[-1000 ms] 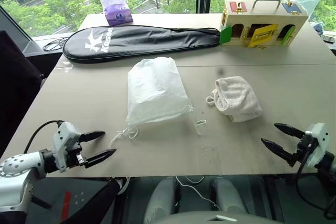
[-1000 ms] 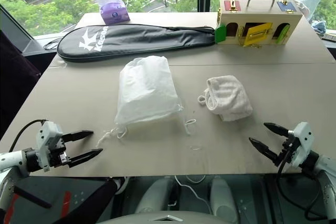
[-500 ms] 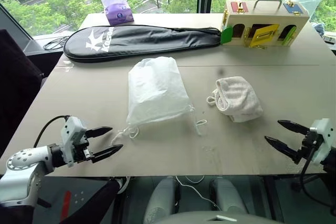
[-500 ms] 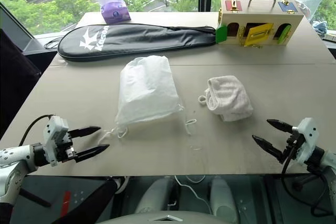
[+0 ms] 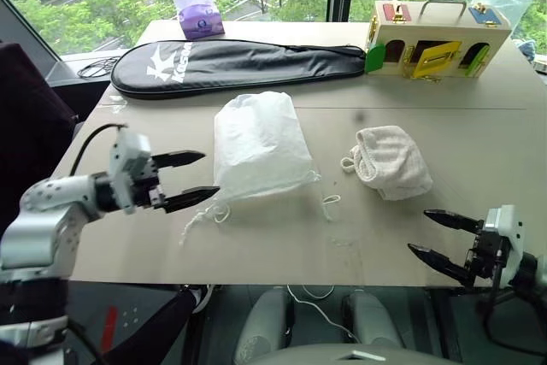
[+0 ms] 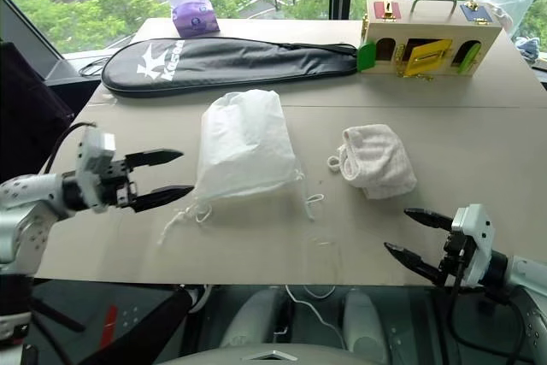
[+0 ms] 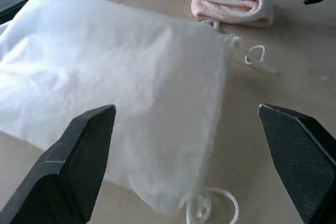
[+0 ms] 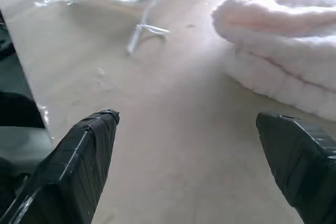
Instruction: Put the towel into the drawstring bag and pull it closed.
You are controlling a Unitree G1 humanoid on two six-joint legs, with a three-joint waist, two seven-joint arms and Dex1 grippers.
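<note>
The drawstring bag (image 5: 259, 146) lies flat mid-table, its mouth and thin white cords (image 5: 202, 215) toward the near edge. To its right sits the towel (image 5: 393, 161), folded into an off-white fluffy bundle. My left gripper (image 5: 194, 179) hovers open just left of the bag's mouth corner, its fingers pointing at the bag (image 7: 121, 77). Over the table's near right edge my right gripper (image 5: 438, 237) is open too, below and right of the towel (image 8: 294, 56), with nothing between its fingers.
A long black racket cover (image 5: 231, 61) lies across the back of the table (image 5: 479, 126). Behind it stand a small purple-printed packet (image 5: 197, 13) and a wooden toy house box (image 5: 436, 36) at the back right.
My left gripper has risen from the near left edge and moved up toward the bag's mouth. The right gripper shifted slightly left along the near edge. Both stayed open.
</note>
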